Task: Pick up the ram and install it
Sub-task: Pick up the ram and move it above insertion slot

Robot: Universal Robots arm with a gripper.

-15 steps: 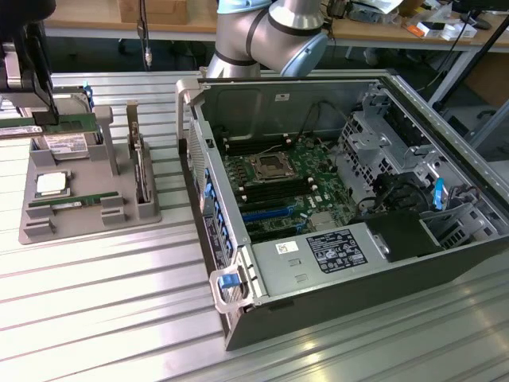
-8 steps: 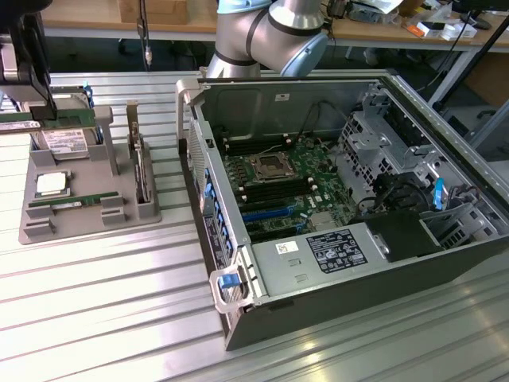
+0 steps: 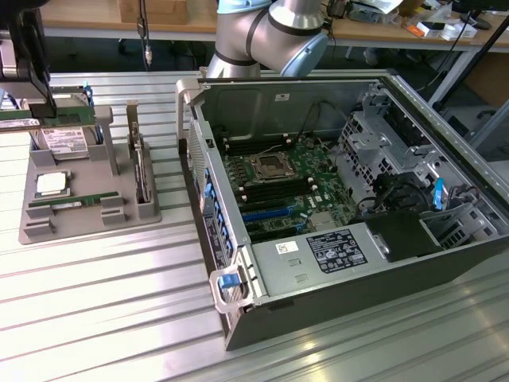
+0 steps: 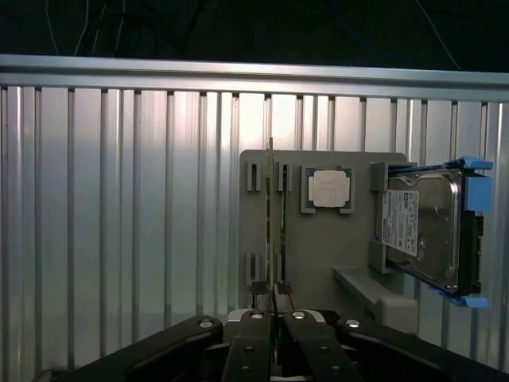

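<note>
Nearest in the exterior view, the ribbed metal desk lies bare in front of the open computer case. The case's raised walls enclose the motherboard, which has long dark slots on either side of its central socket. A strip of bare desk separates the case from the grey tray toward the exterior view's left. The tray carries the square silver processor and, behind it, the hard drive in its blue-edged cradle. Past the tray's far edge, at that view's left border, the gripper hangs above desk level. Its jaws are closed on the ram. In the wrist view the ram runs edge-on as a thin line out from the pinched jaws. There it is raised over the tray's slotted posts, just beside the processor and apart from the hard drive. Farthest back, the arm rises behind the case's rear wall.
</note>
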